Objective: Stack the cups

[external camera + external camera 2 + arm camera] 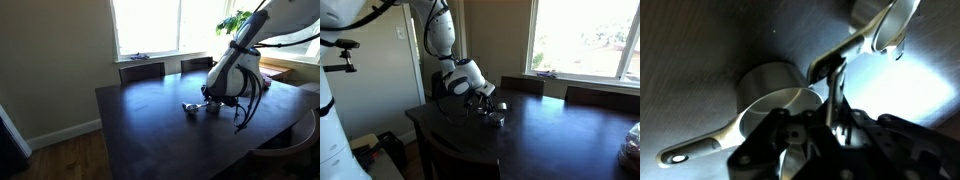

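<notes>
**Wrist view.** The near cup (775,92), of shiny silver metal, is shown just ahead of the gripper (828,125). Its straight handle is directed toward the lower left. One dark finger (836,95) is seen standing at the right side of its rim. The far cup (890,22) lies at the upper right, with its handle turned toward the near cup.

The gripper is almost closed, and most likely something is held.

**Exterior views.** In both exterior views the cups (190,108) (496,119) are seen on the dark worktop (140,120), close beneath the lowered gripper.

Any lettering is too blurred to be read.
</notes>
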`<state>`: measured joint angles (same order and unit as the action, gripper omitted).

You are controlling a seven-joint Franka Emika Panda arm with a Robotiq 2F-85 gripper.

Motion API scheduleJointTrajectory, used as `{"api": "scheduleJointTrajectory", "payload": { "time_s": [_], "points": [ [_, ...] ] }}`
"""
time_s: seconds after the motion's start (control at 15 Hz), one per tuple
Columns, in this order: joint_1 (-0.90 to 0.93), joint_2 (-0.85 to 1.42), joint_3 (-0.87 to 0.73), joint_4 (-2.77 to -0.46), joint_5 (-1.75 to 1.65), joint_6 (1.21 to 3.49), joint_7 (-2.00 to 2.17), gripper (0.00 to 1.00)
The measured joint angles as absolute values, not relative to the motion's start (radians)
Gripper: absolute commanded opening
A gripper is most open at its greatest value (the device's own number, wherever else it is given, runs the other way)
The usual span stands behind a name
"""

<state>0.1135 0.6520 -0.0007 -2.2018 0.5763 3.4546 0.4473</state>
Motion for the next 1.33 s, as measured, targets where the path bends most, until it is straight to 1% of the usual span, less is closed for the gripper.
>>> {"api": "scheduleJointTrajectory", "payload": {
  "time_s": [0.87,0.93,1.0,1.13,1.2,1.33],
  "points": [
    [0.101,0.634,0.037,-2.252,0.569,3.455,0.438,0.02],
    [0.099,0.634,0.039,-2.252,0.569,3.455,0.438,0.3],
    [0.095,0.634,0.044,-2.253,0.569,3.455,0.438,0.31],
    [0.084,0.634,0.051,-2.255,0.547,3.455,0.449,0.43],
    [0.076,0.634,0.051,-2.257,0.514,3.455,0.466,0.5],
    [0.053,0.632,0.066,-2.259,0.483,3.455,0.479,0.61]
  ]
}}
